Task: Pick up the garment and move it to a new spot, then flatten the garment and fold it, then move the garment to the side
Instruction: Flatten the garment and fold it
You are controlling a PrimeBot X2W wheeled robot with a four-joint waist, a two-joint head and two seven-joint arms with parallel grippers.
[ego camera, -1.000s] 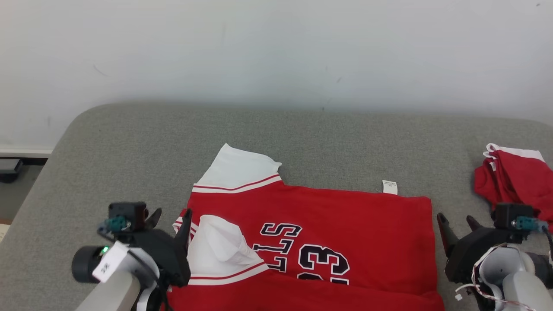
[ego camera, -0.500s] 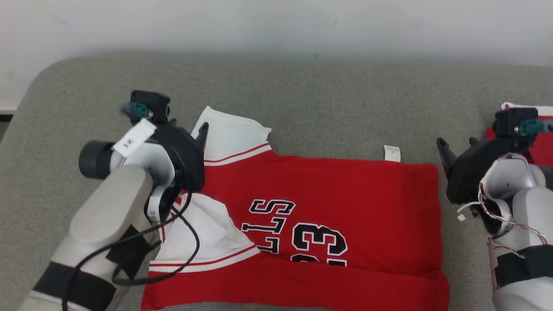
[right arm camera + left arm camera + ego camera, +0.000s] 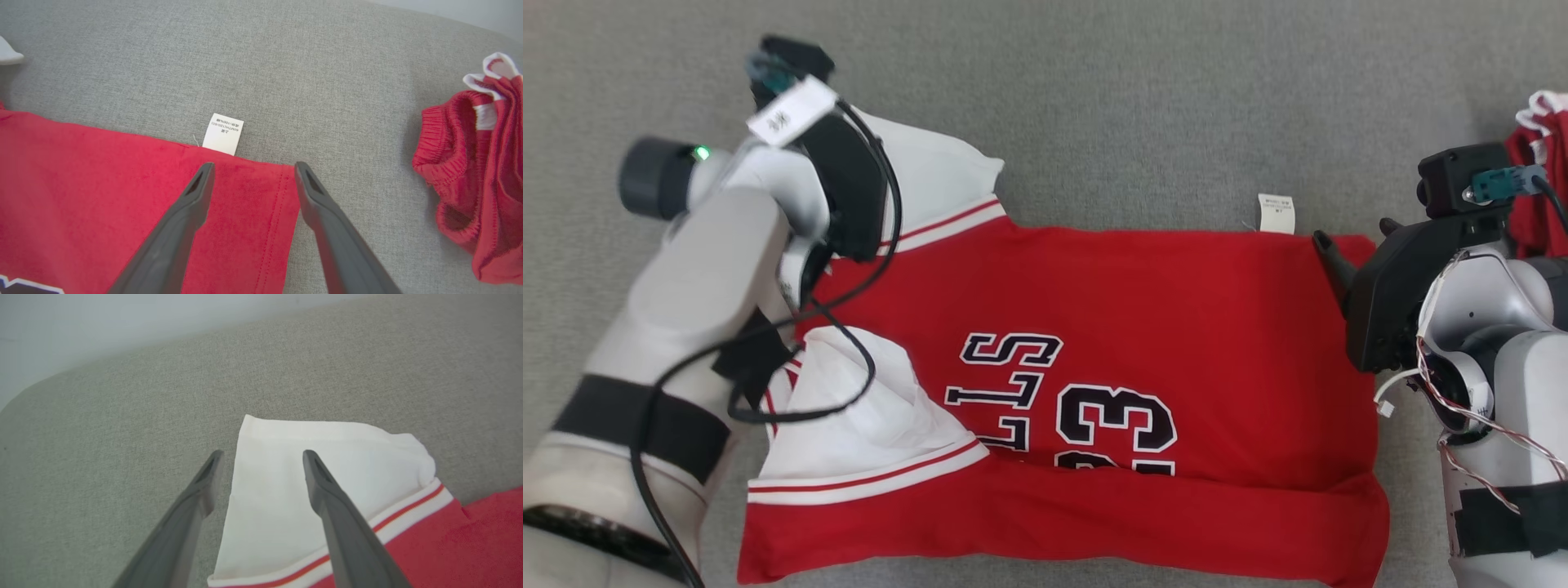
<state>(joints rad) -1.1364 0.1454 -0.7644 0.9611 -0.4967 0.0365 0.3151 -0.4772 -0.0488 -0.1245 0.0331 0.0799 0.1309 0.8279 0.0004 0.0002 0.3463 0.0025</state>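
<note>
A: The grey cushion is carrying the red jersey, which is lying flat and partly folded between the two arms. What is worrying you?

B: Both grippers are hanging with fingers spread and pinching nothing. The left gripper is straddling the outer edge of the jersey's far white sleeve, with one finger over cloth and one over bare cushion. If it is closing there, I judge it is catching only a thin border, and the sleeve is likely slipping out mid-fold.

A: And the right gripper?

B: It is hovering over the jersey's far right corner. One finger is sitting just outside the side hem, so the same thin bite is threatening. Uneven grabs could skew the fold.

A: Is the red bundle mattering?

B: It is sitting well apart, beyond the jersey's right side, so probably not, unless the arm is swinging wide.

A: Anything smaller?

B: The care label is poking out just beside that corner; a finger is possibly snagging it and tugging the hem crooked.
</note>
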